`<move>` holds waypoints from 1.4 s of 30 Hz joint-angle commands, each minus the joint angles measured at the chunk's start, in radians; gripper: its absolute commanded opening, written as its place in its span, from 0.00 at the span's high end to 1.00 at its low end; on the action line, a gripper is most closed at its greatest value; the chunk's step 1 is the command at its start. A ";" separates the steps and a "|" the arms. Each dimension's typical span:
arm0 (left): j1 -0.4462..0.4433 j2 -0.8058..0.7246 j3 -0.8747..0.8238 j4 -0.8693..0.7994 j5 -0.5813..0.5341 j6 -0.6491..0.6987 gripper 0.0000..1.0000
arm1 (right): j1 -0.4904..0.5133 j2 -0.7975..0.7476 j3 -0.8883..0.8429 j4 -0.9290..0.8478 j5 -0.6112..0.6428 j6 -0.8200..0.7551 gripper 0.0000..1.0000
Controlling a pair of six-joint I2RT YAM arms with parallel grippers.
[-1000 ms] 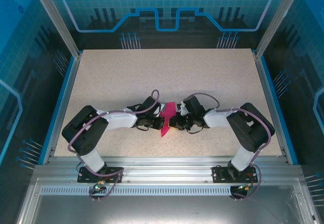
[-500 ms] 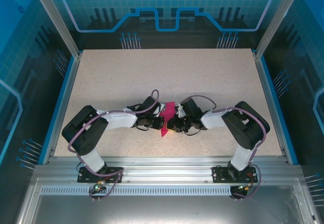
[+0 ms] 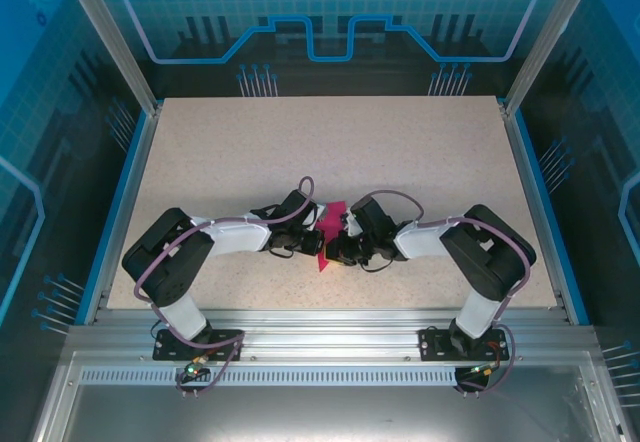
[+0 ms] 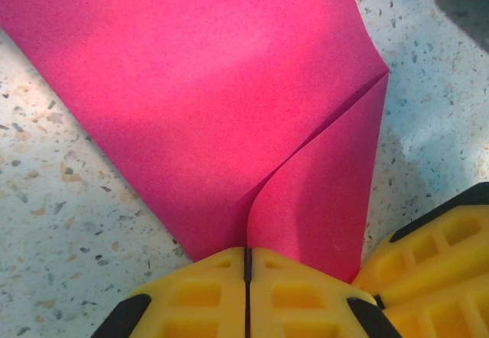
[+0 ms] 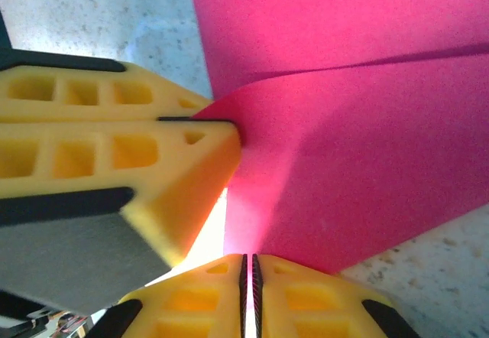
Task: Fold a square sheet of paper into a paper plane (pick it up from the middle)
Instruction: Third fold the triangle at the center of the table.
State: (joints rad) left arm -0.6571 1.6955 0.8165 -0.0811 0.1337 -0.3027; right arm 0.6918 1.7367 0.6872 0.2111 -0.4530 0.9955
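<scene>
The square sheet of paper (image 3: 327,218) is magenta-pink and sits between both arms near the table's front middle. In the left wrist view the sheet (image 4: 199,101) has a flap folded over along a diagonal crease. My left gripper (image 4: 247,258) is shut on its near edge where the crease ends. My right gripper (image 5: 247,265) is slightly open at another edge of the sheet (image 5: 359,162), with the left gripper's yellow fingers (image 5: 114,151) close beside it. From above, the left gripper (image 3: 313,230) and right gripper (image 3: 339,245) nearly touch, hiding much of the paper.
The speckled table (image 3: 330,142) stretches bare behind the grippers to the back edge. Blue rails (image 3: 118,212) border the left and right sides. Slanted metal posts (image 3: 105,32) rise at the back corners. An aluminium rail (image 3: 330,322) holds the arm bases in front.
The right arm has shifted left, its gripper closing in on the left gripper and covering more of the paper. The left arm and both gripper openings have stayed the same.
</scene>
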 commanded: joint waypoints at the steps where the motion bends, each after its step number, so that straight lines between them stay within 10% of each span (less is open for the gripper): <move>1: 0.010 0.022 0.018 -0.032 0.021 0.030 0.92 | 0.018 0.048 0.002 0.001 0.020 0.017 0.87; 42: 0.013 0.017 0.031 -0.043 0.027 0.036 0.92 | 0.098 -0.014 0.009 0.027 0.020 0.077 0.86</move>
State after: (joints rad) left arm -0.6559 1.6974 0.8238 -0.0956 0.1368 -0.2852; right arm 0.7662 1.7271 0.6880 0.2367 -0.4324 1.0584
